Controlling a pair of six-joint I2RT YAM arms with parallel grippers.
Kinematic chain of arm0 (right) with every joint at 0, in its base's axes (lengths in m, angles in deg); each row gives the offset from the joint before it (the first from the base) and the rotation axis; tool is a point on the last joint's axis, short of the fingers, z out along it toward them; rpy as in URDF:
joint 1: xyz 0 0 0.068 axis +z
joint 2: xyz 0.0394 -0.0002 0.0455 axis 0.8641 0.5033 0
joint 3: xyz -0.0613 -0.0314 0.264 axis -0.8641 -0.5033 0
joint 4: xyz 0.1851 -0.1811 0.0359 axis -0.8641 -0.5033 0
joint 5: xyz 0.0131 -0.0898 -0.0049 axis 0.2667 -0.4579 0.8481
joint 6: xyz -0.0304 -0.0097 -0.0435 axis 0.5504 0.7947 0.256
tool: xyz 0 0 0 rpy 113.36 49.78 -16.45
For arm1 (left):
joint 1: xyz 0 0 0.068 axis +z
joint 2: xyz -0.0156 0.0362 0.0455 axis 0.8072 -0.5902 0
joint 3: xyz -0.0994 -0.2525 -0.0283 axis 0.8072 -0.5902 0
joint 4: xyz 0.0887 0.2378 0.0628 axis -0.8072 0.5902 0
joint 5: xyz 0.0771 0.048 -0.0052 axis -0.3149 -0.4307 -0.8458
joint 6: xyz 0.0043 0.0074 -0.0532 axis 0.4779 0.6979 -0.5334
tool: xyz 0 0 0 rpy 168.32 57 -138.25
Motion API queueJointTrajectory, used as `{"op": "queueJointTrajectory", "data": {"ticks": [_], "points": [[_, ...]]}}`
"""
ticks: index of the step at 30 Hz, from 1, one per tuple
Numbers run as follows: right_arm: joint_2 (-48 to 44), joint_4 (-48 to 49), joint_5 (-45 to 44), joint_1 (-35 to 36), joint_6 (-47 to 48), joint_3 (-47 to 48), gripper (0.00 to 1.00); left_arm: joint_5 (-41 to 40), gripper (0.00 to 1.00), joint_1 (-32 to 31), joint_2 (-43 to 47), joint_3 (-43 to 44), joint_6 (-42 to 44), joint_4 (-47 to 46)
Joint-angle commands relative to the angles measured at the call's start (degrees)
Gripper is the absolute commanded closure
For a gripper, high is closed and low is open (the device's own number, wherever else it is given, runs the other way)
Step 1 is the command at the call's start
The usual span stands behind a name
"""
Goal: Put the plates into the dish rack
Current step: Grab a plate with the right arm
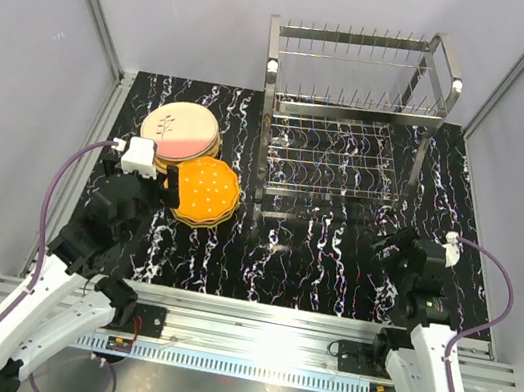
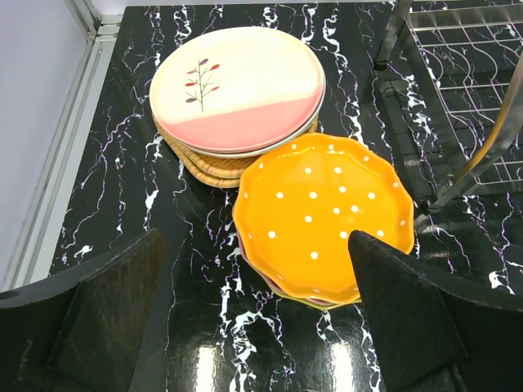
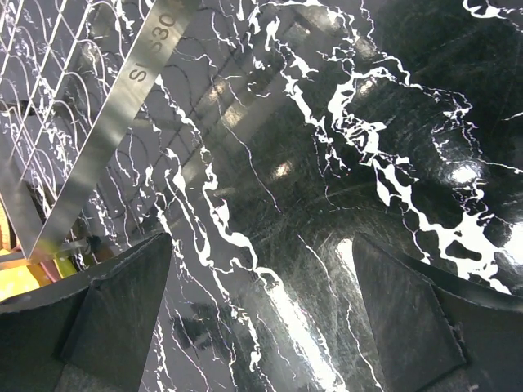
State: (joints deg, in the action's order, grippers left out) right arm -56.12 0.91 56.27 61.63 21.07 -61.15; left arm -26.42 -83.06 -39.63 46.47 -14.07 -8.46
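Plates point(image 2: 319, 216) sit stacked just ahead of the left gripper point(image 2: 255, 245), its jaws wide and empty; the right gripper point(image 3: 261, 241), equally agape and empty, hangs beside the dish rack point(image 3: 122, 106).

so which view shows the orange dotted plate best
Left wrist view: the orange plate fills the middle, dots and wavy rim clear. The top view shows it small. The right wrist view has at most an orange sliver at its left edge.

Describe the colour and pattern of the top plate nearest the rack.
That plate is orange with small white dots; the left wrist view shows it best.
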Motion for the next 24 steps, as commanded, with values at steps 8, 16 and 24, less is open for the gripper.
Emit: {"op": "queueJointTrajectory", "data": {"ticks": [8,16,24], "points": [[-0.8,8.9,13.0,-0.1,6.8,-0.6,0.0,-3.9,0.01,0.0,0.3,0.5,-0.7,-1.7],[-5.6,15.1,27.6,-0.1,11.6,-3.2,0.0,-7.1,0.01,0.0,2.0,0.6,-2.0,-1.3],[-3.6,17.5,29.2,6.7,11.6,4.7,0.0,-10.5,0.01,0.3,3.3,1.5,-3.3,-0.5]]}}
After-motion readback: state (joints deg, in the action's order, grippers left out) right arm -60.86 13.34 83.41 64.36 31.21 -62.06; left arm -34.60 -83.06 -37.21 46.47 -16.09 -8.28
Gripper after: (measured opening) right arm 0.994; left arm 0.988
